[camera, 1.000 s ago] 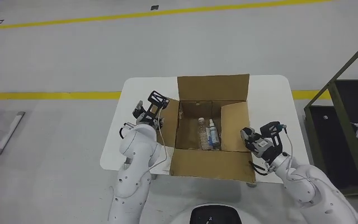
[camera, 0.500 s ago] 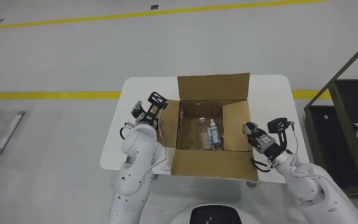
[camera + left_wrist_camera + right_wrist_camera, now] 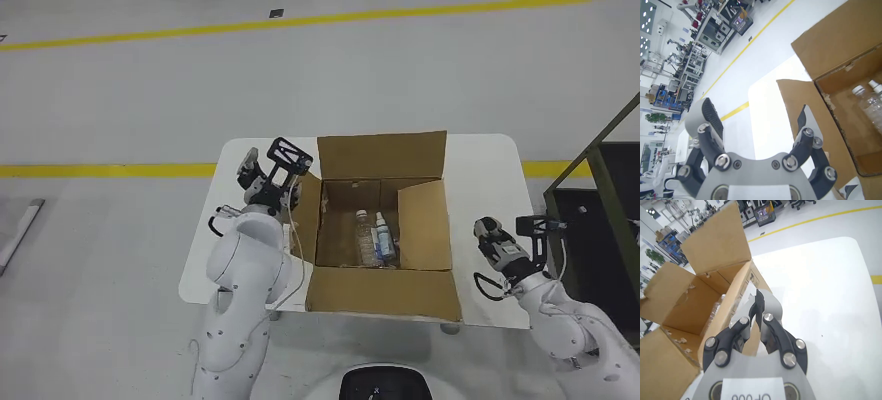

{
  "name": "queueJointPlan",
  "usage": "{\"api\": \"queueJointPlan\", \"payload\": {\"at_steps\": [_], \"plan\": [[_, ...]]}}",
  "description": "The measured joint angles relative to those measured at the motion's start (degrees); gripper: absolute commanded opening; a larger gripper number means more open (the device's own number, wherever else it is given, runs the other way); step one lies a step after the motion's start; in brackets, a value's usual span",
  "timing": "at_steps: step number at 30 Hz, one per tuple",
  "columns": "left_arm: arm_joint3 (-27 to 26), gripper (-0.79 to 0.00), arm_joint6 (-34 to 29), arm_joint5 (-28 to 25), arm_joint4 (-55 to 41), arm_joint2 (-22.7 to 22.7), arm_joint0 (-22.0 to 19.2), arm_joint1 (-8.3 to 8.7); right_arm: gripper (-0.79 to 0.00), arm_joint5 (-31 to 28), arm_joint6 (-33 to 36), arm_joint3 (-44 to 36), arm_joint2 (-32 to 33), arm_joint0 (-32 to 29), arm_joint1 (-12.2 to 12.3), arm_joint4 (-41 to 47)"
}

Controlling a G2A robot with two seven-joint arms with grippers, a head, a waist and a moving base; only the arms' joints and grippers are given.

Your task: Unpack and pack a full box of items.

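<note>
Right hand (image 3: 755, 298), pressed together, draws away from the box (image 3: 380, 293); left hand (image 3: 755, 106), spread, lifts beside it; unpacking the bottles (image 3: 365, 240) can begin

One cardboard box (image 3: 380, 292) is sitting on the one white table (image 3: 480, 165), and three of its four flaps are standing open around its mouth. Two bottles are lying inside it: one clear plastic bottle (image 3: 362, 240) with a white cap and one smaller spray bottle (image 3: 381, 241) beside it. Two grippers are showing, one left gripper (image 3: 755, 111) and one right gripper (image 3: 755, 298), and two yellow floor lines (image 3: 300, 21) are running past the table
</note>
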Motion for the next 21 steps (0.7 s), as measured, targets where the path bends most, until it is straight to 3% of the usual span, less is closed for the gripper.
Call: {"api": "queueJointPlan", "payload": {"at_steps": [5,15,21], "plan": [[-1.6,0.0,2.7,0.3,-6.8,3.8,0.4,-0.77,-0.785,-2.9,0.1,1.4,-3.2,0.4,-0.2,-0.5],[7.4,0.0,5.3,-3.6,-25.1,9.7,-2.3,-2.29,-0.785,-7.4,0.2,0.8,-6.5,0.6,-0.3,-4.3],[8.1,0.0,5.4,-4.0,-26.0,9.8,-2.7,-2.34,-0.785,-6.7,-0.6,0.6,-4.2,-0.4,-0.1,-2.8]]}}
